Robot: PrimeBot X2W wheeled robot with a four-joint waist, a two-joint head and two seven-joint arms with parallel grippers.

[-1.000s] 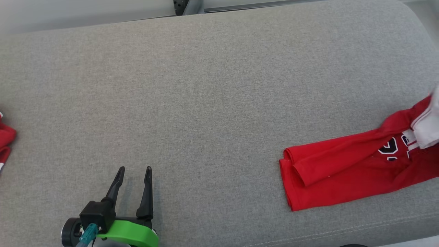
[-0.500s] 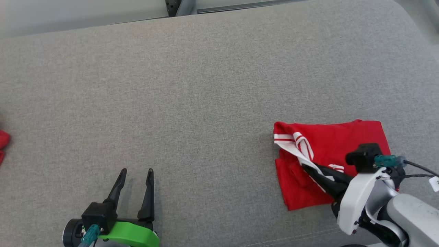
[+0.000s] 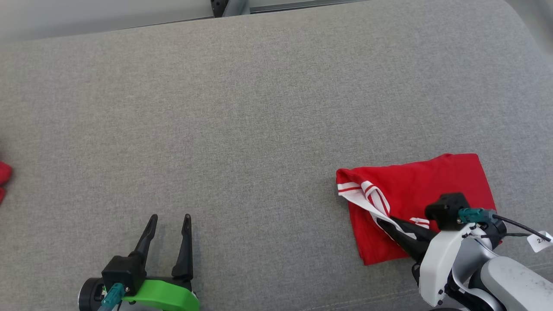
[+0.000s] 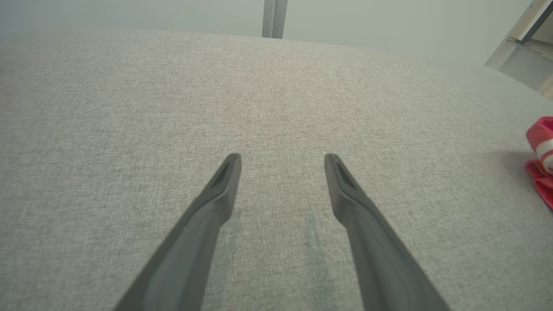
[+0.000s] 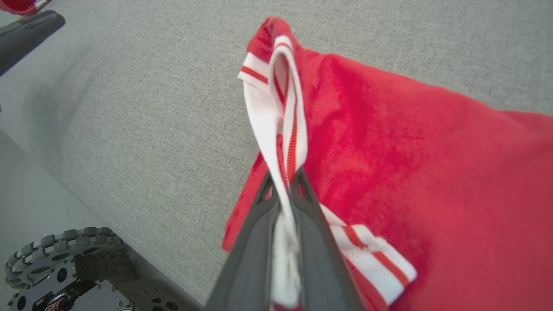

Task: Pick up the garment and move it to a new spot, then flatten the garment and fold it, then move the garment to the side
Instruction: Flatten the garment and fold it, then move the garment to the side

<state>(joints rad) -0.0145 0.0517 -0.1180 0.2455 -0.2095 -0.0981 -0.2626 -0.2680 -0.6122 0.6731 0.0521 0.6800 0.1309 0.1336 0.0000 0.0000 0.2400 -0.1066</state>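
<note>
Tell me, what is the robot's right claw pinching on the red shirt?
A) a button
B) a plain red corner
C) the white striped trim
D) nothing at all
C: in the right wrist view the right gripper is shut on the white striped trim of the red shirt.

The wide grey padded worktop (image 3: 259,108) is covered in coarse woven cloth, matt and faintly flecked. The red cloth garment (image 3: 432,181) looks soft, fine-knit and dull. Its white ribbed trim with red stripes (image 5: 276,112) is a thicker, ridged knit. The left gripper (image 3: 170,217) has matt dark plastic jaws and a glossy green plastic bracket (image 3: 160,293). The right arm's white shell (image 3: 440,255) is smooth plastic.
</note>
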